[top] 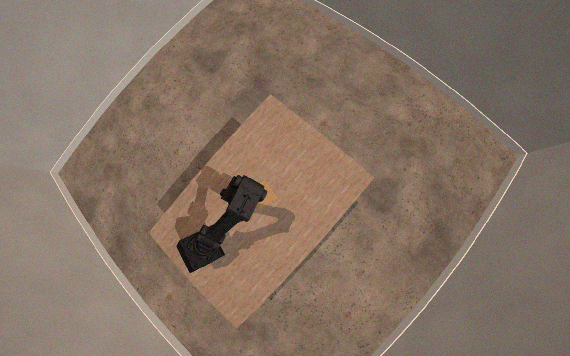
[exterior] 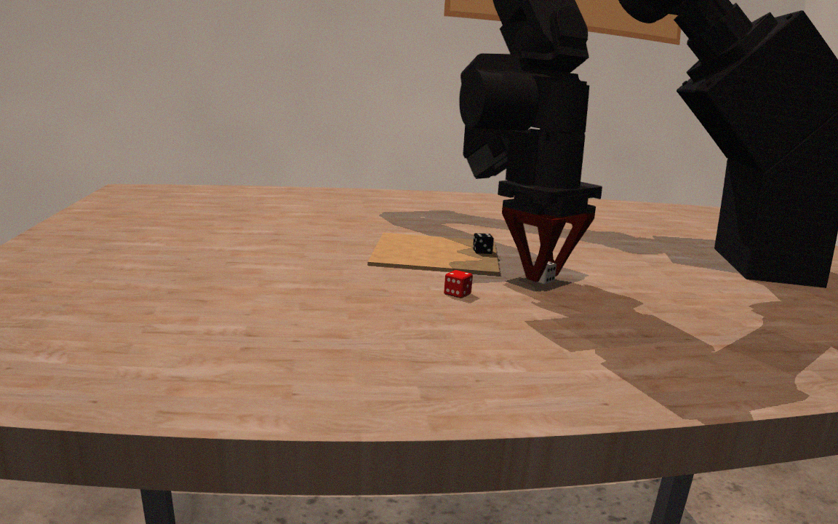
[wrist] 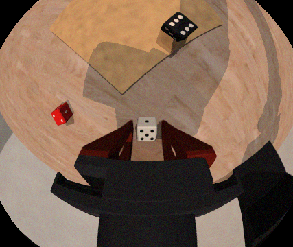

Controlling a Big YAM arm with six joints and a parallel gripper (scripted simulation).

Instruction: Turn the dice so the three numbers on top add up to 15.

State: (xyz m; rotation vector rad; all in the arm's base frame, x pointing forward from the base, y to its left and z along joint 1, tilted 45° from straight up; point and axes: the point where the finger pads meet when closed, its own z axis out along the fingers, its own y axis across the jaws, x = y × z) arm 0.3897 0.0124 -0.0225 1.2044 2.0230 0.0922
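The white die (exterior: 550,272) (wrist: 147,133) stands on the table between my fingertips, five on top; narrow gaps show on both sides in the wrist view. My gripper (exterior: 543,278) (wrist: 147,125) is partly open around it, pointing down. The red die (exterior: 457,284) (wrist: 62,114) lies on the table off the mat, two on top. The black die (exterior: 483,243) (wrist: 179,26) sits near one edge of the yellow mat (top: 270,194) (exterior: 409,249) (wrist: 119,27), six on top; whether it overhangs is unclear. The mat lies flat. The arm hides all dice in the overhead view.
The arm base (top: 200,252) (exterior: 793,195) stands on the wooden table (top: 305,155) (exterior: 214,345), beyond the white die from the mat. The mat's nearest corner lies a short way from the white die. The arm casts shadows over part of the mat and table.
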